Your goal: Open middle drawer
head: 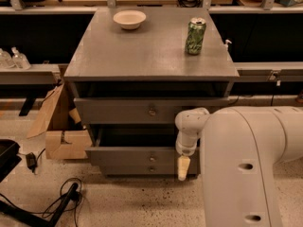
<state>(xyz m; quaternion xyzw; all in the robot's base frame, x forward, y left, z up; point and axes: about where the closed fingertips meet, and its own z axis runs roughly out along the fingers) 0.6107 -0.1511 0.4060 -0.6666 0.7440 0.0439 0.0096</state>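
**Front view of the cabinet with the arm in the foreground.** A grey three-drawer cabinet [142,56] is viewed from the front and above, with the robot's arm [246,164] filling the lower right foreground. The middle drawer [120,156] is shown drawn partly out. Its flat front stands forward of the top drawer [113,111] above it, and a dark opening is exposed between the two. Its small round knob [152,158] is seen at the centre of the front, directly above the knob of the lowest drawer [123,169], of which only a narrow strip is visible.

The arm's large white link is presented nearest the camera, and from its upper left edge a rounded wrist joint [191,123] projects toward the cabinet. From this joint the gripper [183,167] is hung straight down, its pale tip lying before the right end of the middle drawer's front, well to the right of the knob. Contact with the drawer cannot be determined. How far the gripper is spread cannot be told, but nothing is grasped.

On the cabinet top a white bowl [129,19] is placed at the rear left and a green can [195,36] stands upright at the right. A cardboard box [64,138] is set on the floor just beside the cabinet's left side.
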